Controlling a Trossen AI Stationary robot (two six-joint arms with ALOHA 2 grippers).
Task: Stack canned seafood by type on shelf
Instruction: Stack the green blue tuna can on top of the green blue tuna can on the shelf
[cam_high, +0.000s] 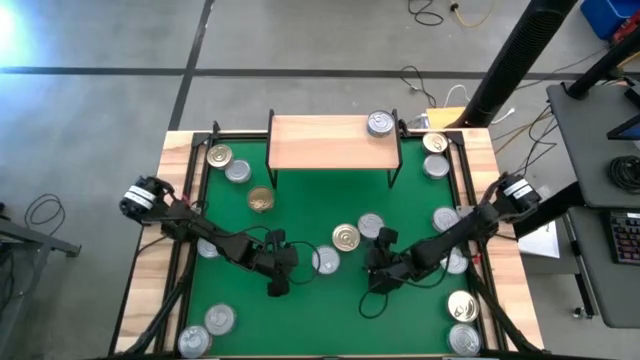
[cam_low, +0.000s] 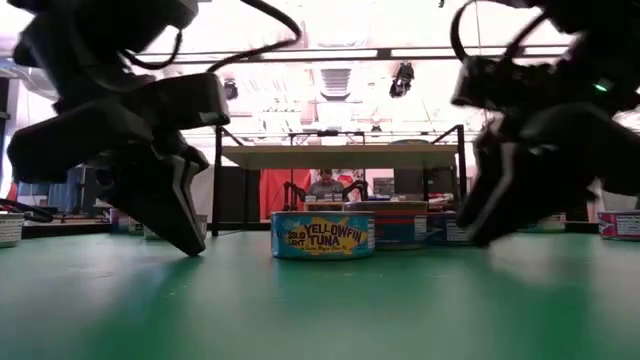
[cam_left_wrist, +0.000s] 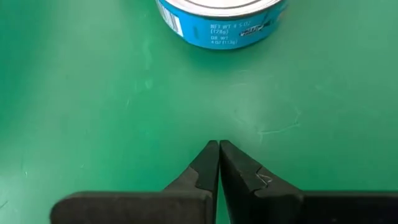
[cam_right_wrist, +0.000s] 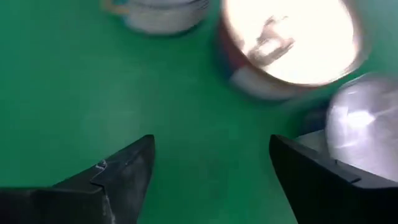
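Light-wood shelf (cam_high: 330, 142) on black legs carries one silver round tin (cam_high: 380, 124); others scattered over green surface (cam_high: 310, 205). Left gripper (cam_high: 277, 289) fingers together, right gripper (cam_high: 379, 240) fingers apart, empty. Person seated in room behind.

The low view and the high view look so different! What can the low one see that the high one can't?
Only the low view shows the words "Yellowfin Tuna" on the side of a blue can, and a person far behind the table. Only the high view clearly shows the tin sitting on the shelf. Both show the shelf, the shut left hand and the open right hand, both low over the table.
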